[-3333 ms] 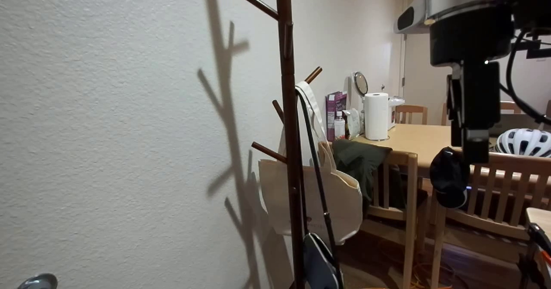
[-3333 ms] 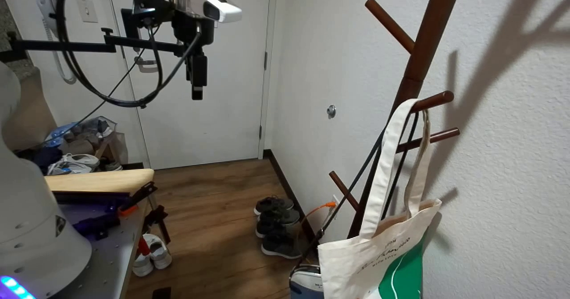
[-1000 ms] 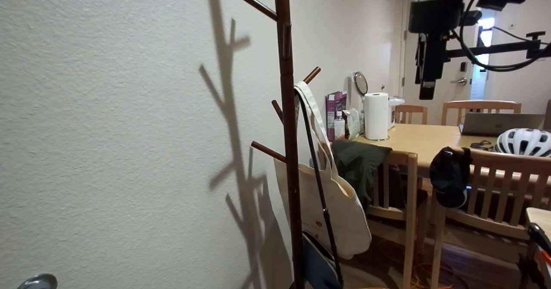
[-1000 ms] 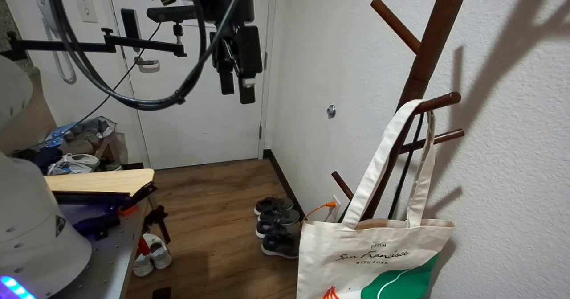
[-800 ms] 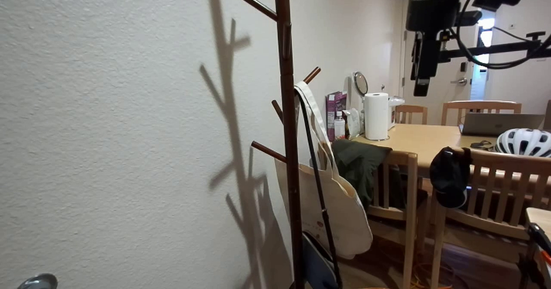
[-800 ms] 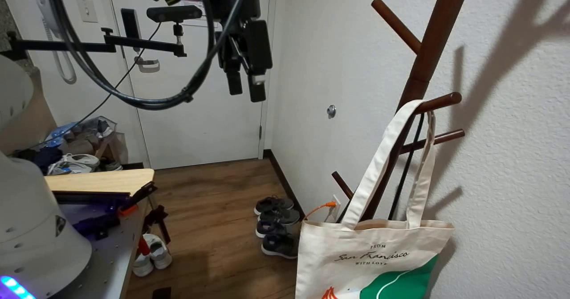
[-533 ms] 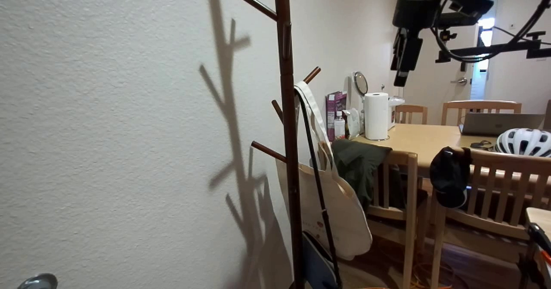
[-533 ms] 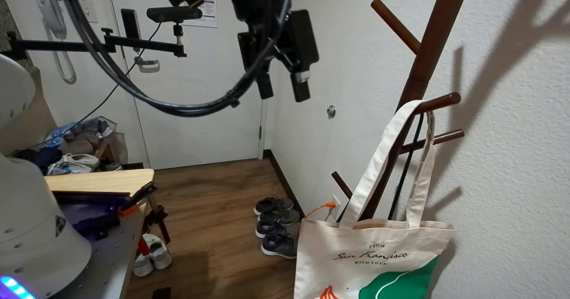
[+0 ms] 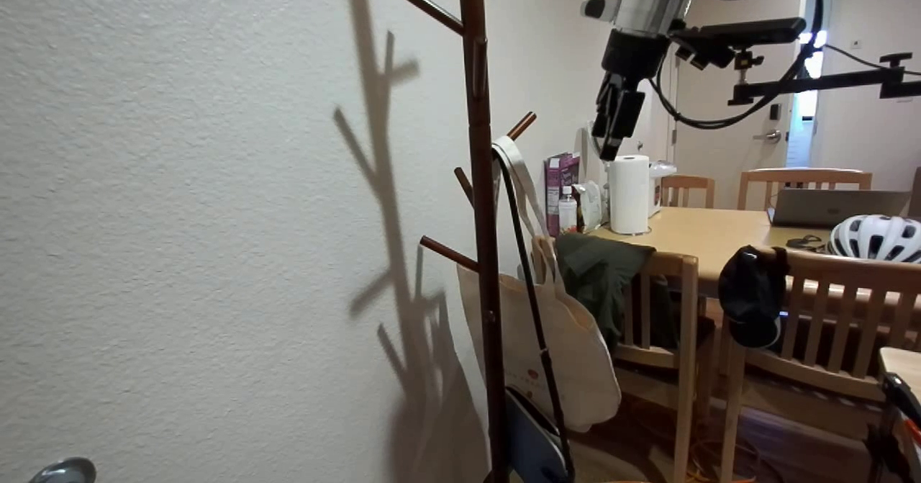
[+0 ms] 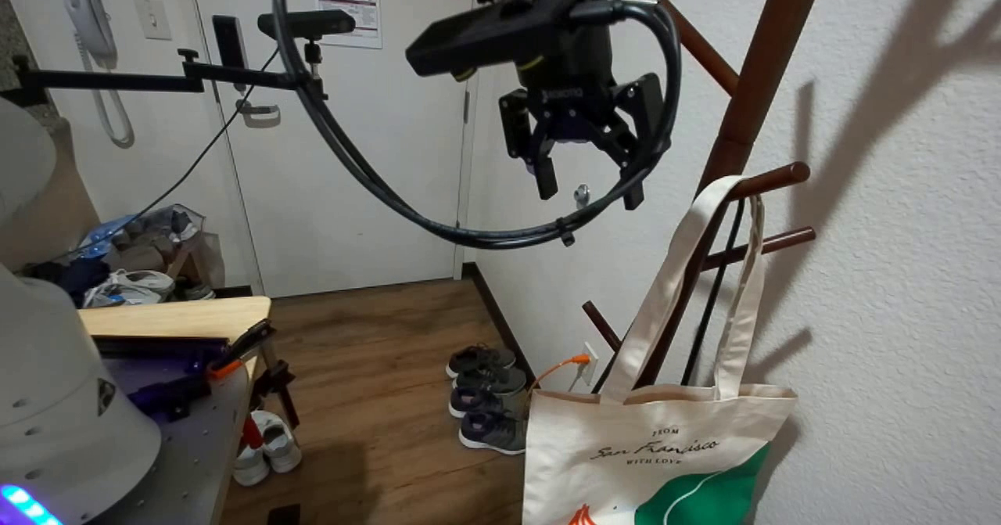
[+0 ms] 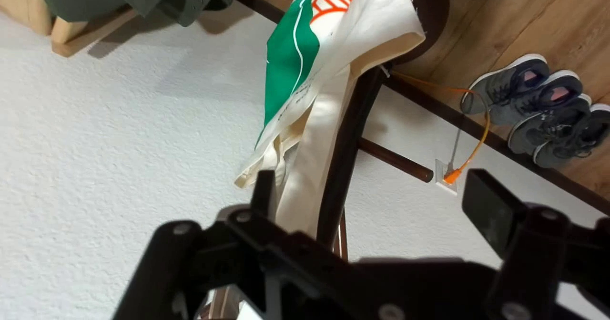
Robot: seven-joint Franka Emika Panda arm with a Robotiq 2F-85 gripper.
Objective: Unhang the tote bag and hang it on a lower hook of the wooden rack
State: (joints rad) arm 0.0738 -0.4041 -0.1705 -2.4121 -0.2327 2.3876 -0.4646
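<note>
The cream tote bag [image 10: 657, 462] hangs by its loop handles on a peg [image 10: 770, 181] of the dark-brown wooden rack [image 10: 735, 130]. The bag [image 9: 565, 353] and rack [image 9: 481, 152] also show in an exterior view. Lower pegs stick out below, one toward the wall [image 10: 782, 242] and one on the opposite side [image 10: 600, 325]. My gripper [image 10: 590, 188] is open and empty, tilted, in the air beside the rack at about the handles' top height. In the wrist view, the bag [image 11: 381, 24], its handle [image 11: 305, 181] and the pole [image 11: 340, 172] show beyond the open fingers.
A dark bag [image 9: 532, 432] on a black strap hangs on the same rack. A chair with a dark green cloth [image 9: 601, 274] and a table [image 9: 698, 224] stand behind it. The wall [image 10: 899, 290] is close behind the rack. Shoes [image 10: 489, 400] lie on the floor. A cable loops below the gripper.
My gripper has moved from near the door toward the rack, tilting and turning so its open fingers show. Between the oldest frames and the later ones, the tote bag turned, its printed side facing outward.
</note>
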